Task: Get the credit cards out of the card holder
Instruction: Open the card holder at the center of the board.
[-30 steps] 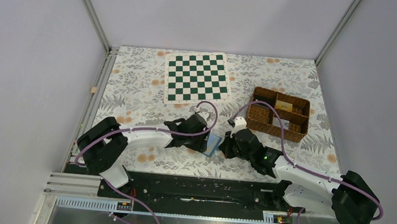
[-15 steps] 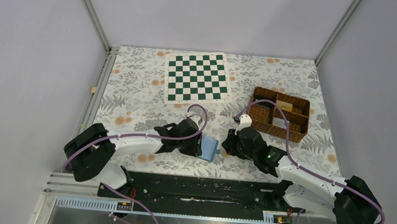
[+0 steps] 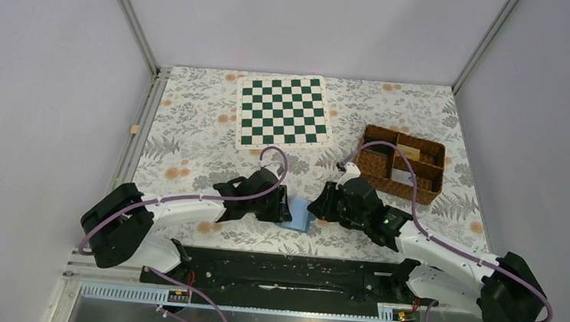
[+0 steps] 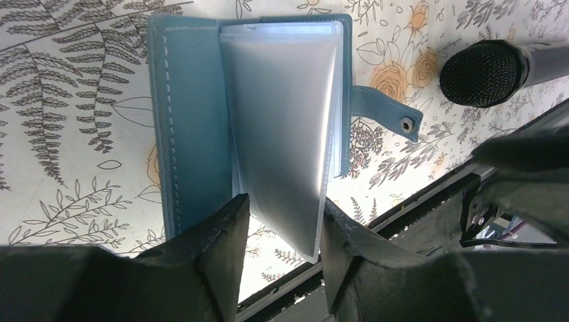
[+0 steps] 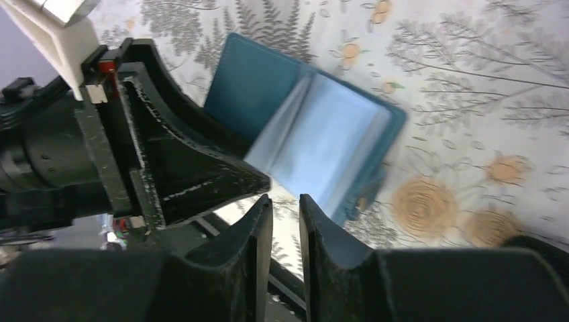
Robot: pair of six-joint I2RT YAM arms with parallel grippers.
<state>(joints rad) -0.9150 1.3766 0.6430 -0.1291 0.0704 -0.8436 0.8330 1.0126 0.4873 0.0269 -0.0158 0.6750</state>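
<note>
The blue card holder (image 3: 298,215) sits tilted between both arms near the table's front edge. In the left wrist view it hangs open: dark blue cover (image 4: 188,121), pale translucent sleeves (image 4: 282,114), snap strap (image 4: 386,114). My left gripper (image 4: 282,208) is part open around the lower end of the bowed sleeves. The right wrist view shows the same holder (image 5: 322,141) with the left gripper's fingers (image 5: 201,174) on its near edge. My right gripper (image 5: 285,201) is nearly shut and holds nothing, just short of the holder. No card shows in the sleeves. A tan card (image 3: 408,151) lies in the basket.
A brown wicker basket (image 3: 373,168) with compartments stands right of the arms. A green-and-white chequered board (image 3: 283,111) lies at the back. The black table rail (image 3: 281,268) runs just in front of the holder. A black mesh-covered cylinder (image 4: 493,64) lies right of the holder.
The left gripper has moved and risen slightly, and the card holder has stayed in about the same place. The right gripper has moved left and closer to the holder.
</note>
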